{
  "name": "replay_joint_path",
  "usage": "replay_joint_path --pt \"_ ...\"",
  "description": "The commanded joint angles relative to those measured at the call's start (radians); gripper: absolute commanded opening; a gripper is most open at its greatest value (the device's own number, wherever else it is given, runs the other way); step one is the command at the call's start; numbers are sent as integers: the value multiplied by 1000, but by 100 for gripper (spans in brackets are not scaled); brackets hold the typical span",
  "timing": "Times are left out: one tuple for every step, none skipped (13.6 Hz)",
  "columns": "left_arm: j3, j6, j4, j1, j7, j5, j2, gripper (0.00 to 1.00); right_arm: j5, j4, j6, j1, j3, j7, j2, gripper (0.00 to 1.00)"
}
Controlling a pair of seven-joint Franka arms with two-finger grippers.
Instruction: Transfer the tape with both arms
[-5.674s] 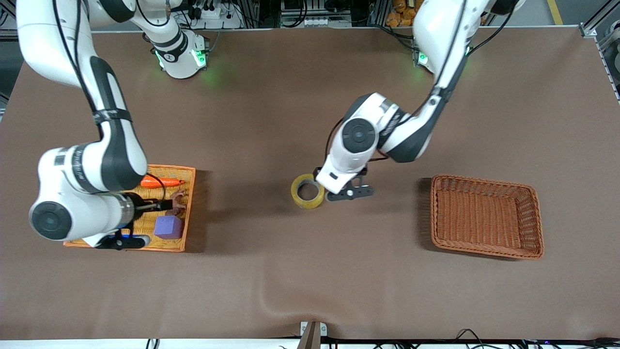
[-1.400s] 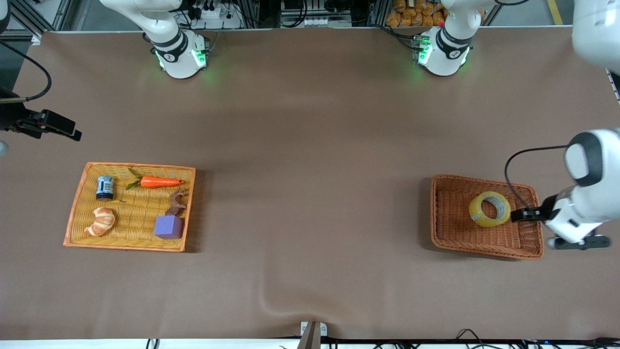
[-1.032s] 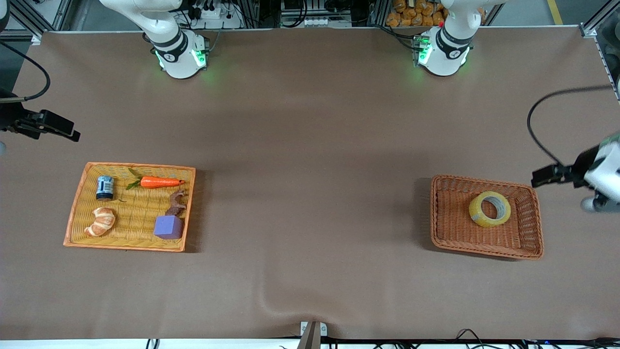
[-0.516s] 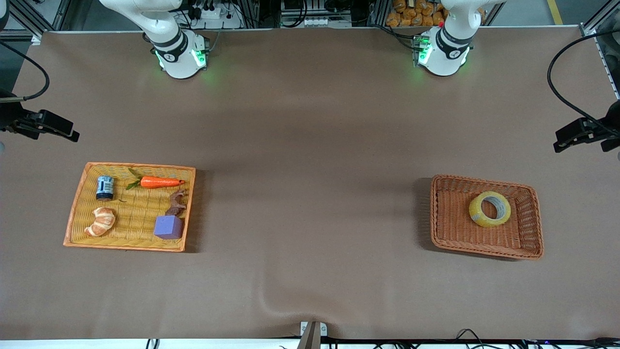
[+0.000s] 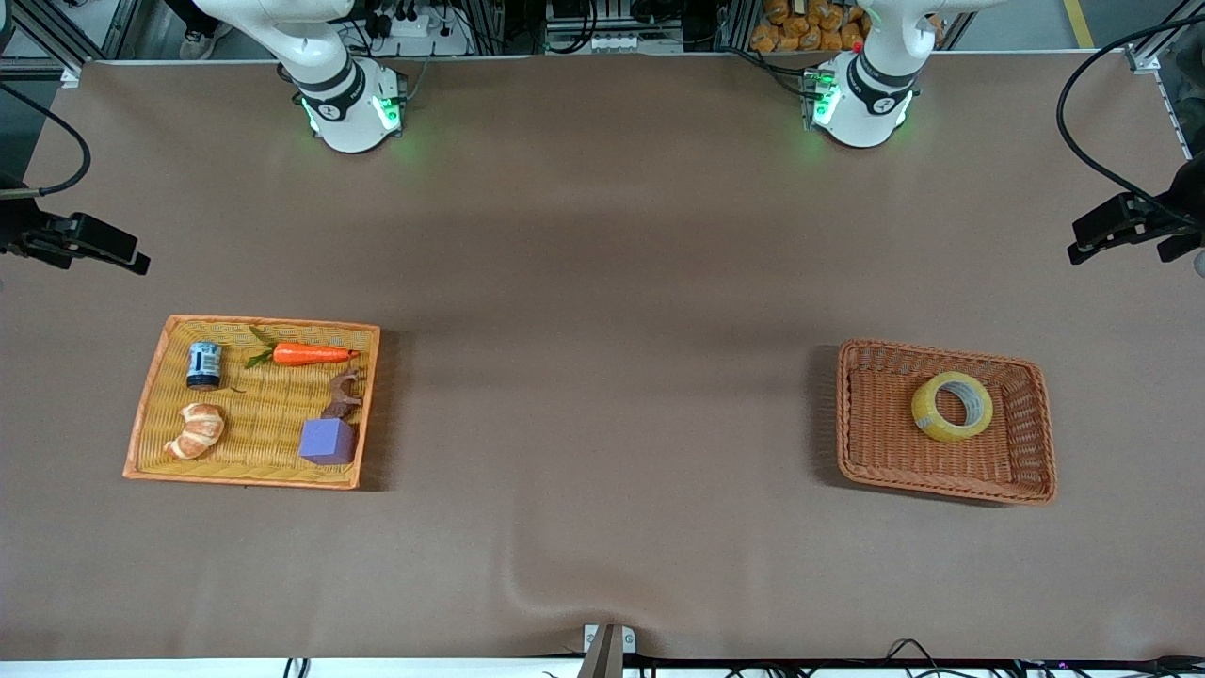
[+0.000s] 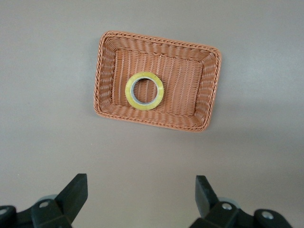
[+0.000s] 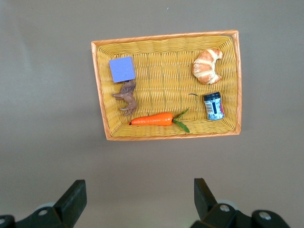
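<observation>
The tape (image 5: 952, 406) lay flat in the brown wicker basket (image 5: 1017, 485) toward the left arm's end of the bench (image 5: 602, 282), touched by neither arm. The left gripper (image 6: 139, 199) hung high over the bench at that end, its fingers (image 6: 76, 192) spread wide and holding nothing. The right gripper (image 7: 137, 199) hung likewise over the right arm's end, fingers (image 7: 73, 195) wide and empty, above the yellow tray (image 5: 151, 377) with the carrot (image 5: 311, 355), croissant (image 5: 196, 430), small jar (image 5: 203, 364), toy animal (image 5: 343, 395) and purple cube (image 5: 328, 441).
</observation>
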Motion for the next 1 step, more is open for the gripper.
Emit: replay_joint_path --pt "15 -23 -9 -16 11 -17 -23 100 -8 13 -17 -1 1 -1 -13 100"
